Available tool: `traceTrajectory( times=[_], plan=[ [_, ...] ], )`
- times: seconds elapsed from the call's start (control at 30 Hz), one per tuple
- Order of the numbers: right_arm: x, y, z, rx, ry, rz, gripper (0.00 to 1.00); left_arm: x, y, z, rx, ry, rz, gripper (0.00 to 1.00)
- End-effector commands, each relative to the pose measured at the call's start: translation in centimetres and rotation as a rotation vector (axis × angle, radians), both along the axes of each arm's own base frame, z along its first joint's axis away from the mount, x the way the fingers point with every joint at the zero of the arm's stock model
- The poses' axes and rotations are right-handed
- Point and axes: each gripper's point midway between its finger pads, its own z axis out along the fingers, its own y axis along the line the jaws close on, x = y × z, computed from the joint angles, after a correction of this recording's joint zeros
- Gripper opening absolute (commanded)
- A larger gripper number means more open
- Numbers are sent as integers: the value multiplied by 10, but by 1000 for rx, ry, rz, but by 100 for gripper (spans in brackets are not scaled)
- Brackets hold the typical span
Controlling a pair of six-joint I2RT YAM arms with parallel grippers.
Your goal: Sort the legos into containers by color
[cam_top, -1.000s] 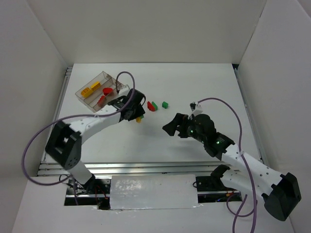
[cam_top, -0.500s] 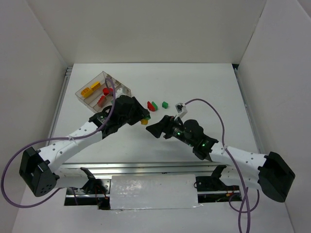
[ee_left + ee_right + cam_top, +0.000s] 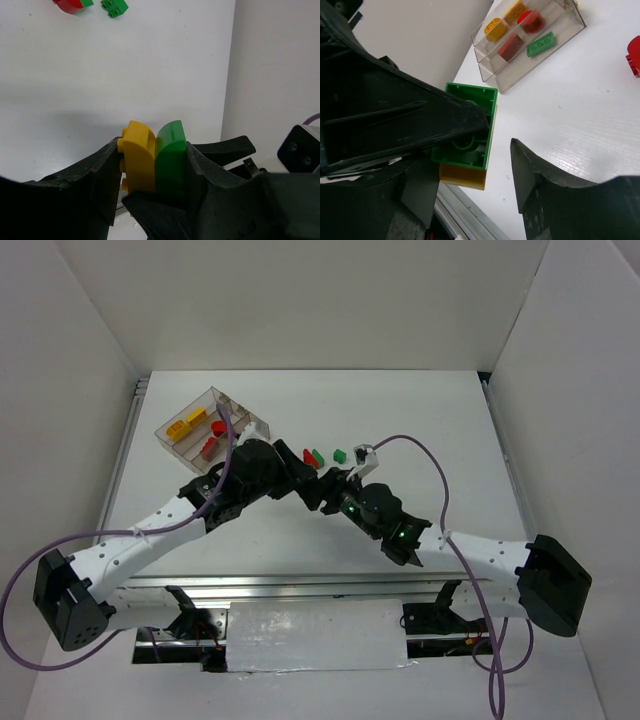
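Top view: the two arms meet at the centre of the frame, the left gripper (image 3: 297, 478) and right gripper (image 3: 322, 490) nose to nose. Just above them lie the loose legos (image 3: 318, 455), one red and two green. The tray (image 3: 165, 430) sits at upper left with yellow and red pieces in it. What either gripper carries is too small to tell here.

Left wrist view: the left gripper is clamped on a yellow-and-green pair (image 3: 145, 155), low in the frame. The yellow brick (image 3: 136, 150) presses against one finger and the green brick (image 3: 171, 150) against the other.

Right wrist view: the pair sits at centre left. The left arm's finger covers part of the green brick, and the yellow one shows beneath it. The right gripper's jaws stand partly apart and hold nothing. One finger (image 3: 540, 190) at lower right is clear of the pair; whether the other touches it cannot be told.

The step in hand looks like splitting the joined pair so each colour can go to its own compartment. The right jaws would need to pinch one brick alone — squarely, or both may slip free.
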Motion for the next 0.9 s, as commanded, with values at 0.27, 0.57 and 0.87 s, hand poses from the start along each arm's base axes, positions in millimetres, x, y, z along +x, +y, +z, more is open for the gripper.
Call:
traceTrajectory(
  times=[0.27, 0.57, 0.87],
  plan=[
    [10, 7, 30, 29, -115, -37, 0, -11, -7, 21, -49, -47, -34, 11],
    [-35, 3, 35, 86, -234, 180, 0, -9, -3, 58, -19, -222, -93, 100],
    [-65, -42, 65, 212, -259, 371, 0, -62, -11, 127, -27, -641, -474, 99]
  ],
)
